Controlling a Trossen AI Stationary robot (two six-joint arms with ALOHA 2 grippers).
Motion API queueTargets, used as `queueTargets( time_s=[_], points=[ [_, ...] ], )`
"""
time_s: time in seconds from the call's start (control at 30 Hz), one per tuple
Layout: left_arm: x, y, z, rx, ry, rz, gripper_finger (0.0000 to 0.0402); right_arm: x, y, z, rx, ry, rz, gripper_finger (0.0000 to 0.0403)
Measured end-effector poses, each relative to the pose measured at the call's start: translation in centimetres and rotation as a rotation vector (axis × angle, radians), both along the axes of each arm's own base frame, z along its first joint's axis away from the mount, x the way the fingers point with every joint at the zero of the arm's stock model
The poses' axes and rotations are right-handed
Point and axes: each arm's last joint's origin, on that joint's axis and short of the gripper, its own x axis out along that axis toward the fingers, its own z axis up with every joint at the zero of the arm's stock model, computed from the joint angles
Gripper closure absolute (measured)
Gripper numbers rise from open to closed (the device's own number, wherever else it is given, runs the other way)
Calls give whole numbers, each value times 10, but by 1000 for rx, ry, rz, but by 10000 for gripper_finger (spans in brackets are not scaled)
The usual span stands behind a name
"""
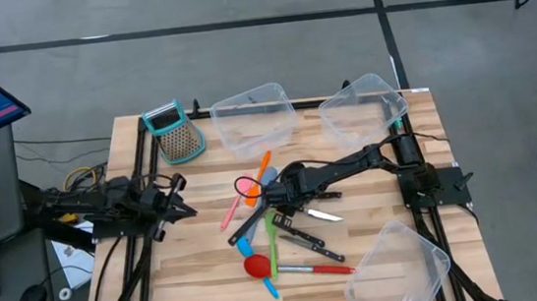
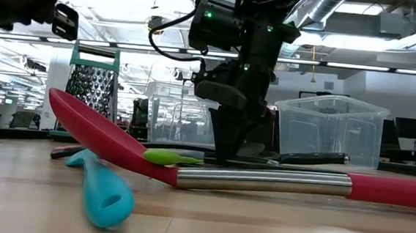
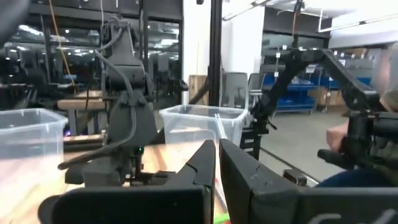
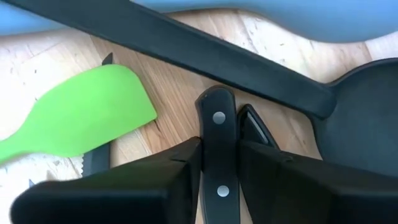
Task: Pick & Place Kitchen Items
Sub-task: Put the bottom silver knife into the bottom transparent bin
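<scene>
While parked at the bench (image 1: 376, 244) left edge, left tool (image 1: 177, 201) with fingers nearly together, empty; mid-bench, right tool (image 4: 217, 180) clamped on black knife handle (image 4: 217, 134), beside green spatula (image 4: 81, 118), black ladle (image 4: 367, 118) crowding close; bare wood nearer front-left

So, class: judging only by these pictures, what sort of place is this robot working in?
Probably a robotics lab or workshop, not a kitchen: bare concrete floor, exposed ceiling ducting, and shelving with blue bins behind the wooden table.
</scene>
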Motion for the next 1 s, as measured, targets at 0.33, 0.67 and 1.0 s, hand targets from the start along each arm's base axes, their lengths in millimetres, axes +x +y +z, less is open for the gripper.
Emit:
queueTargets(
  time_s=[0.33, 0.67, 1.0],
  points=[
    [0, 0, 2, -3, -21, 5, 393, 2, 3, 3, -15, 1, 13, 337],
    [0, 0, 2, -4, -26, 6, 393, 16, 4, 32, -41, -56, 58, 334],
    [0, 0, 3, -4, -27, 6, 393, 18, 16, 76, -51, -89, 122, 335]
  ],
)
